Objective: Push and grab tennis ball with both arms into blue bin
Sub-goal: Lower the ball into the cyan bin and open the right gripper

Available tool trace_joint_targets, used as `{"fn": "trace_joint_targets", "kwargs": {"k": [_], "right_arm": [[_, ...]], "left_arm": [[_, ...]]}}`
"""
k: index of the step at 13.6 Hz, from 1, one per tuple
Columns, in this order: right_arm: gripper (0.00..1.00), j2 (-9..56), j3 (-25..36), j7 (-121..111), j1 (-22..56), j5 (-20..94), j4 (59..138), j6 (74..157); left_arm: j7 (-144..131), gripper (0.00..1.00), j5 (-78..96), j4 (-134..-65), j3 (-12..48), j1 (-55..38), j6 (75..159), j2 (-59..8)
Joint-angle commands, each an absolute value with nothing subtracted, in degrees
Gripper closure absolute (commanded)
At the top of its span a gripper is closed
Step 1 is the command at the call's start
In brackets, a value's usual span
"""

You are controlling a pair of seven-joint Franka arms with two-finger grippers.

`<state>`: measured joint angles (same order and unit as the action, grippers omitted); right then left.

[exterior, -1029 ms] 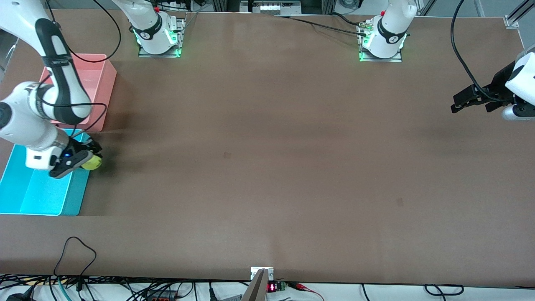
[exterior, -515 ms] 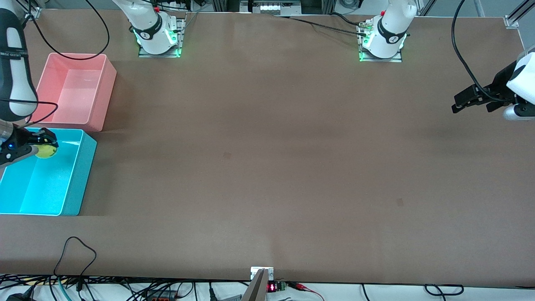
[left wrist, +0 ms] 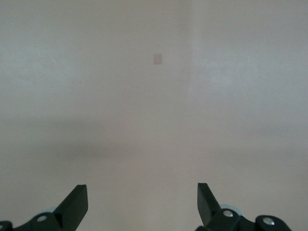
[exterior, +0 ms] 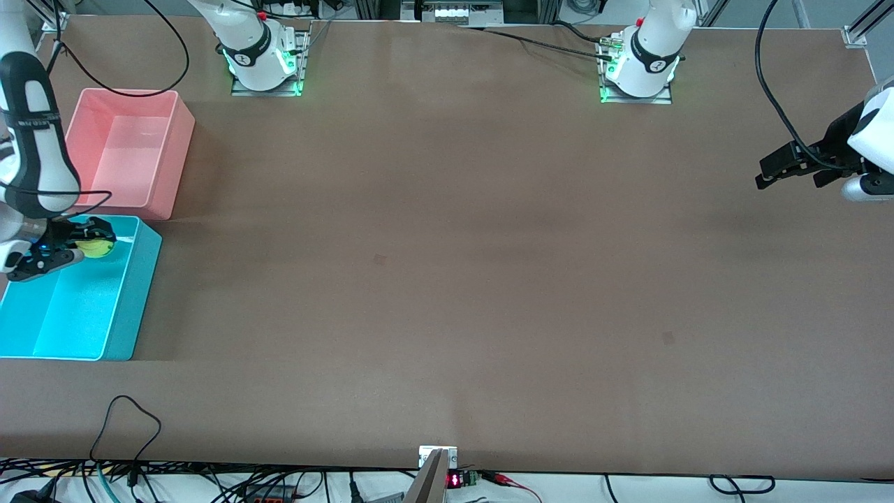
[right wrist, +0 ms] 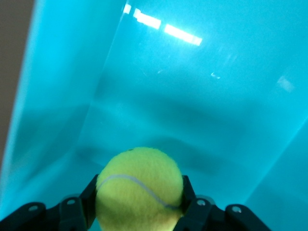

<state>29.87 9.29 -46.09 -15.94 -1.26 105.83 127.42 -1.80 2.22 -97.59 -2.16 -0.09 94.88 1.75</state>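
Note:
The yellow-green tennis ball (exterior: 94,247) is held in my right gripper (exterior: 85,242) over the blue bin (exterior: 133,293), at the bin's end next to the pink tub. In the right wrist view the ball (right wrist: 139,190) sits between the two black fingers (right wrist: 88,197), with the bin's cyan floor and walls (right wrist: 192,96) under it. My left gripper (exterior: 793,170) is open and empty, in the air over the left arm's end of the table. In the left wrist view its fingertips (left wrist: 77,204) stand wide apart over bare tabletop.
A pink-salmon tub (exterior: 167,154) stands empty beside the blue bin, farther from the front camera. Both arm bases (exterior: 264,59) (exterior: 639,66) stand along the table's top edge. Cables (exterior: 126,419) lie at the table's front edge.
My right gripper carried the ball from the bin's outer wall to over the bin, then shifted slightly back toward the table's middle. The left arm has not moved.

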Motion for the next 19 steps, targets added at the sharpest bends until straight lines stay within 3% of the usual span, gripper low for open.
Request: {"fn": "trace_joint_targets", "kwargs": {"k": [1,4,6,10,15,19], "right_arm": [[0.82,31.55,9.05,-45.79,-17.57,-0.53,105.91,128.93],[0.75,32.52,9.05,-45.79,-17.75,-0.53,106.17,129.99],[0.47,32.52,9.05,-45.79,-17.75,-0.53,106.17,129.99],[0.0,32.52,9.05,-45.79,-17.67,-0.35,106.0,129.99],[0.0,32.0,9.05,-46.41,-17.4,0.18,105.56,129.81],[0.0,27.44,8.26,-46.41,-16.27,0.7,104.33,127.11]], "left_arm": [[-0.97,0.0,1.67,-96.16,-2.2,0.26,94.48,1.58],[-1.05,0.0,1.67,-96.07,-2.2,0.35,94.31,1.5],[-1.23,0.0,1.67,-96.15,-2.29,0.61,94.22,1.49],[-1.32,0.0,1.76,-95.98,-2.2,0.62,94.22,1.58],[-0.97,0.0,1.76,-95.98,-2.2,0.7,94.22,1.58],[-0.62,0.0,2.11,-95.89,-1.5,0.62,94.04,1.76]]}}
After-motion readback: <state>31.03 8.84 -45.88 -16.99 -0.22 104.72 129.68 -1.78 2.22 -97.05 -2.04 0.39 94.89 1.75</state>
